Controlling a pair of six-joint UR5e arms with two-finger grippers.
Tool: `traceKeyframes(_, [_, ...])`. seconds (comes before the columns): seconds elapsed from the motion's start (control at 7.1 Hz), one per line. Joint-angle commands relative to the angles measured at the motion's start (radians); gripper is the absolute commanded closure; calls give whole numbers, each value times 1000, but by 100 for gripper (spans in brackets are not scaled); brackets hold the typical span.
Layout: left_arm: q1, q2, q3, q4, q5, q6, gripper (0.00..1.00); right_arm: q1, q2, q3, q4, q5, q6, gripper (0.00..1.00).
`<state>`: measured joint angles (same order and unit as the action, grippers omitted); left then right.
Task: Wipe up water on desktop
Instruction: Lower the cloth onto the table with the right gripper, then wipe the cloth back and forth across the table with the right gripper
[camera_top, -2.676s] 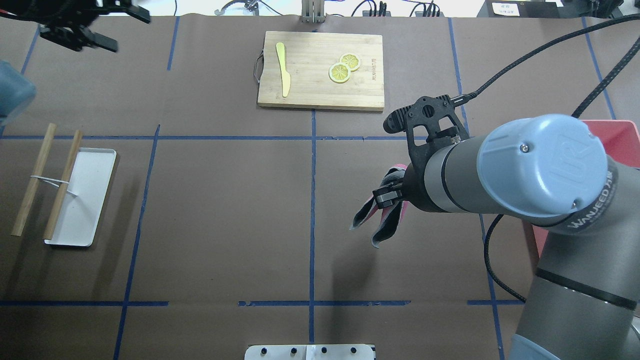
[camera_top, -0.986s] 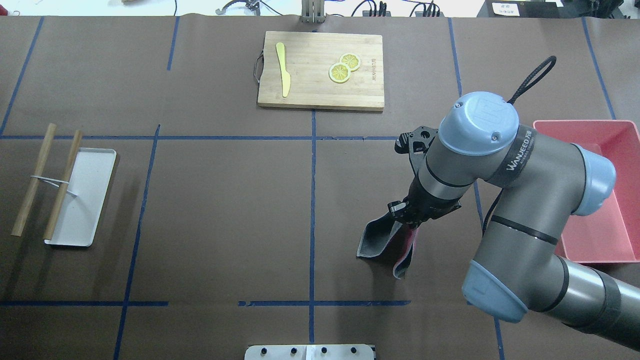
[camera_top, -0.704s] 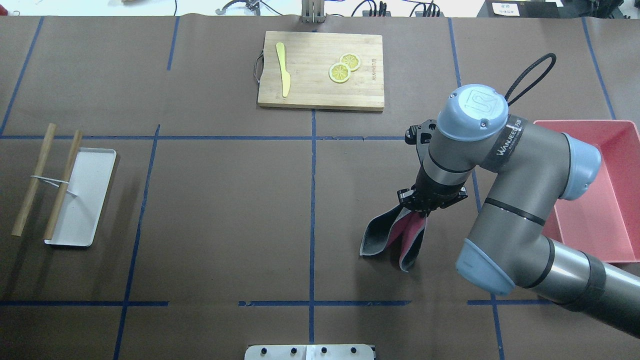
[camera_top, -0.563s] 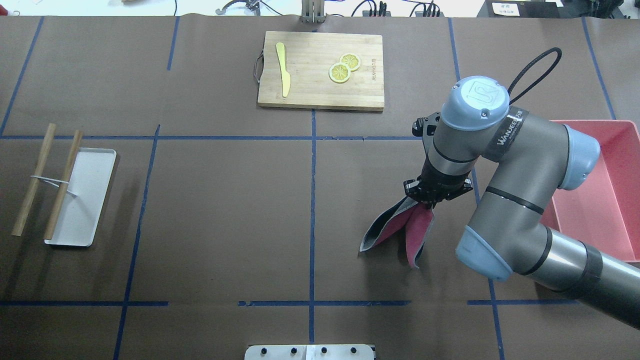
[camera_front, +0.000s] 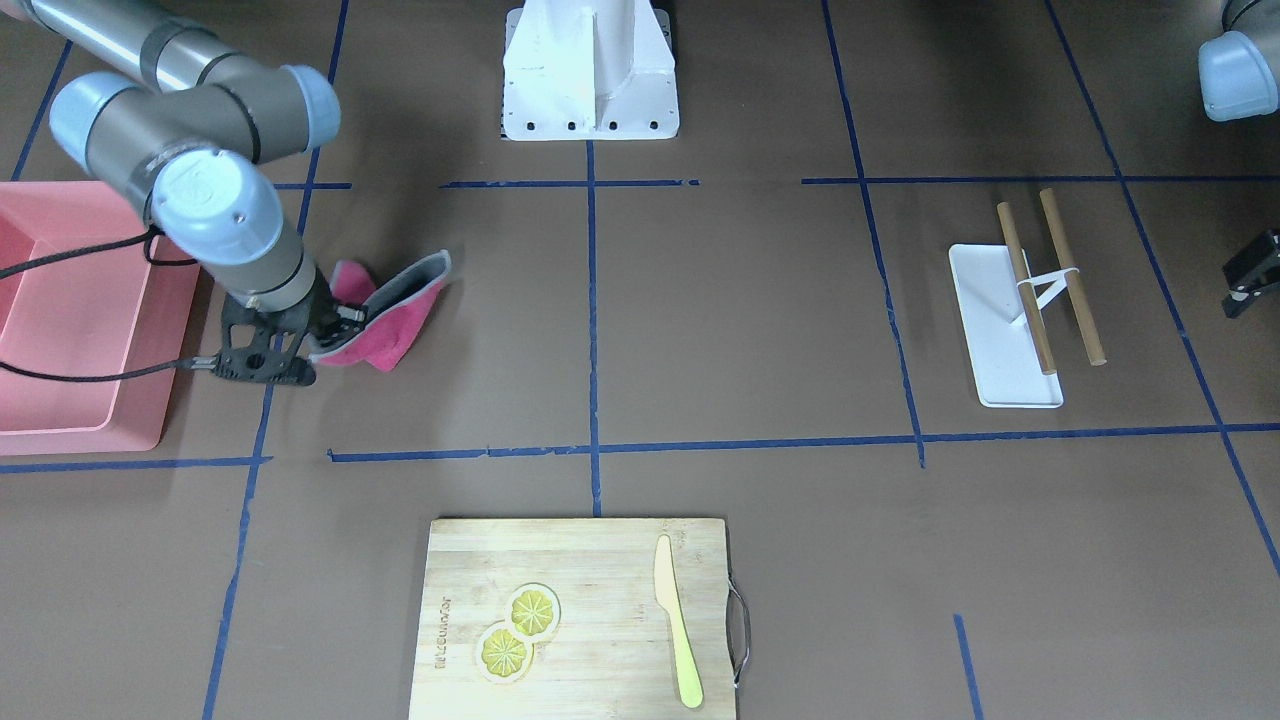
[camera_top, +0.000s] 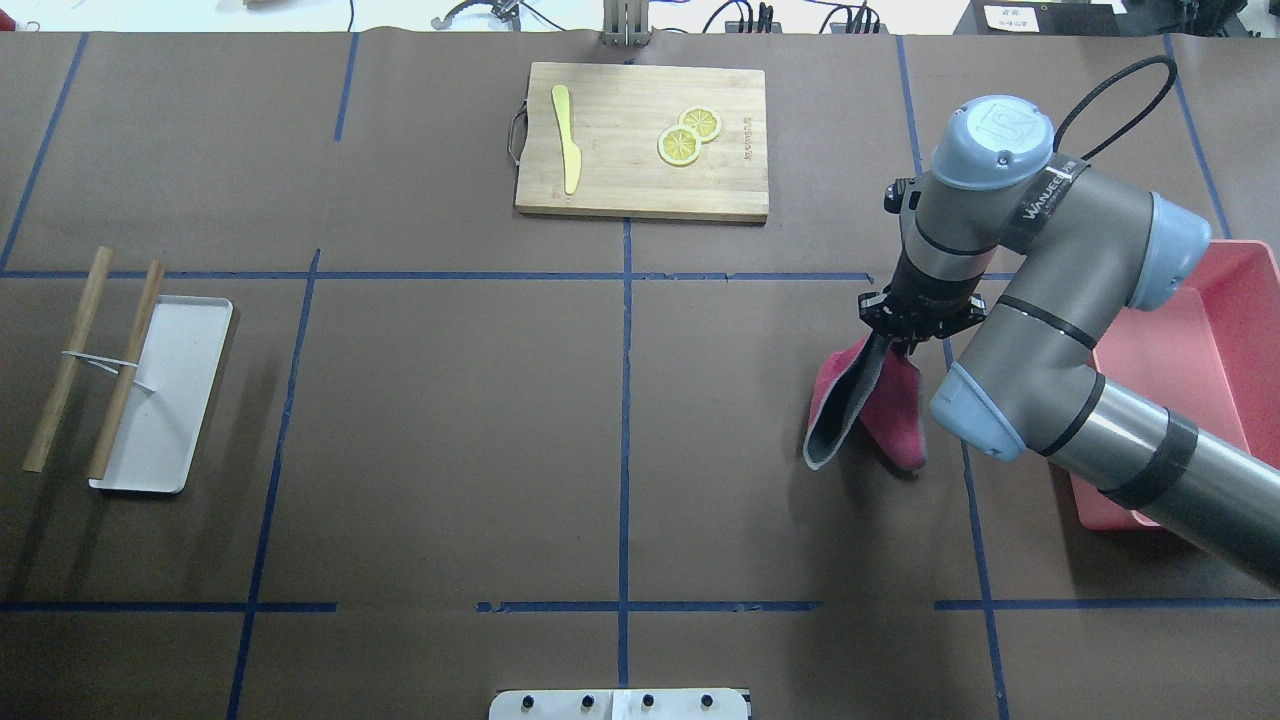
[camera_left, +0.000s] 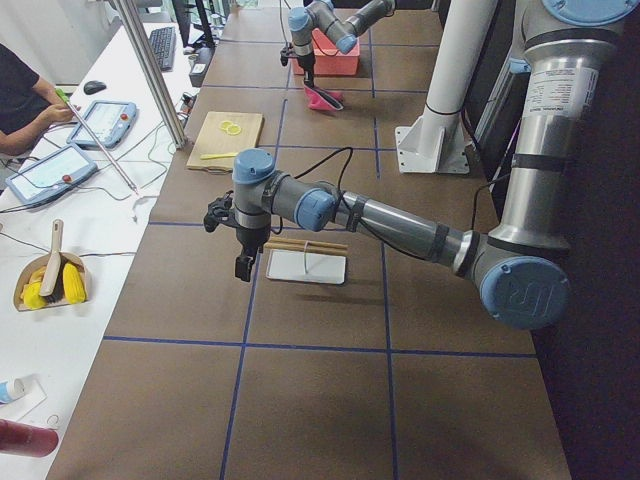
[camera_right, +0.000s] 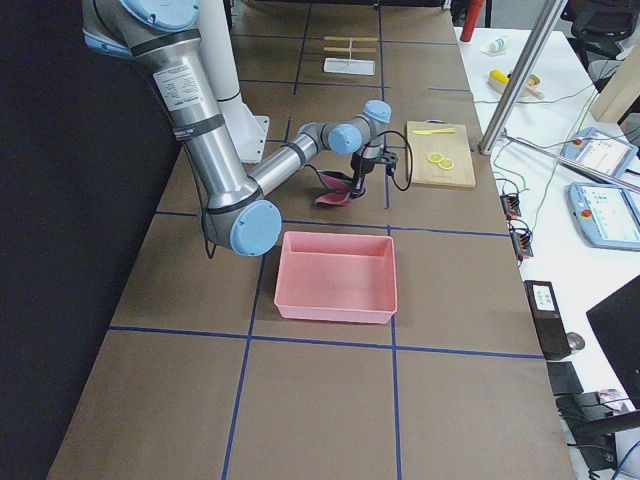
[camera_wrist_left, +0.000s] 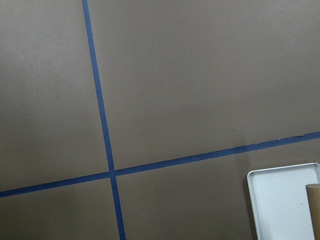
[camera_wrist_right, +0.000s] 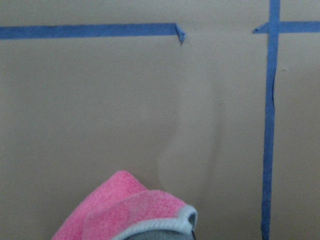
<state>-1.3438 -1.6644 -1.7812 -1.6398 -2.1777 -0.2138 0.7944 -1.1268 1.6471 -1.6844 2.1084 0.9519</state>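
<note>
Brown desktop (camera_top: 450, 430), blue tape grid, lies under pink bin (camera_top: 1215, 350) and all else. Pink-grey cloth (camera_top: 900, 420) hangs just beside bin, lower folds resting on desktop. Above cloth, near bin, right gripper (camera_top: 893, 338), jaws clamped on cloth's upper edge. Well apart from bin, at desktop's opposite end, left gripper (camera_left: 243, 262); how far open, cannot tell.

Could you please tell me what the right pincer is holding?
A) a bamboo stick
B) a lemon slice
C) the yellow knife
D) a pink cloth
D: the right pincer is shut on the pink cloth, whose free end lies on the desktop.
</note>
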Motion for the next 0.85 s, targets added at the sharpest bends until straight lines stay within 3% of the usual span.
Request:
traceKeyframes(0.0, [0, 0, -4, 0, -2, -4, 0, 78, 4, -72, 67, 2, -11, 100])
traceKeyframes(0.28, [0, 0, -3, 0, -2, -4, 0, 94, 27, -87, 68, 2, -10, 100])
traceKeyframes(0.7, [2, 2, 9, 0, -1, -1, 0, -18, 36, -83, 71, 1, 1, 100])
